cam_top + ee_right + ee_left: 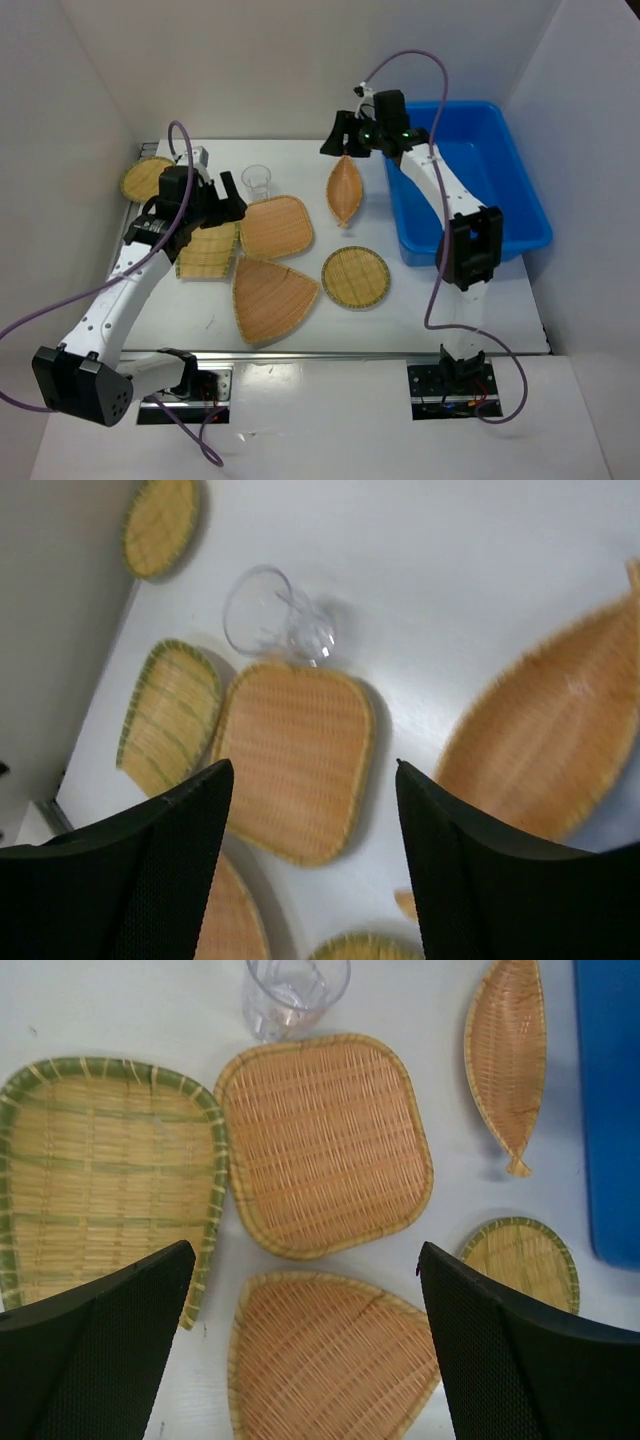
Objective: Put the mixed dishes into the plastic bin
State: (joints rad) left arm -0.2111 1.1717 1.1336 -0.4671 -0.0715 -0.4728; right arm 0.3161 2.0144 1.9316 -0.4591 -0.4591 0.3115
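Note:
Several tan woven trays lie on the white table: a leaf tray (345, 190), a rounded-square tray (276, 226), a fan tray (270, 298), a round tray (355, 277), a green-rimmed tray (205, 252) and a small round tray (148, 178). A clear cup (257, 181) stands behind them. The blue bin (520, 215) is at the right. My left gripper (228, 200) is open and empty above the green-rimmed tray and rounded-square tray (325, 1145). My right gripper (340, 137) is open and empty, raised above the leaf tray (550, 740), left of the bin.
White walls close in the table at the left, back and right. The small round tray sits in the far left corner by the wall. A purple cable loops over each arm. The bin's left wall (610, 1110) shows in the left wrist view.

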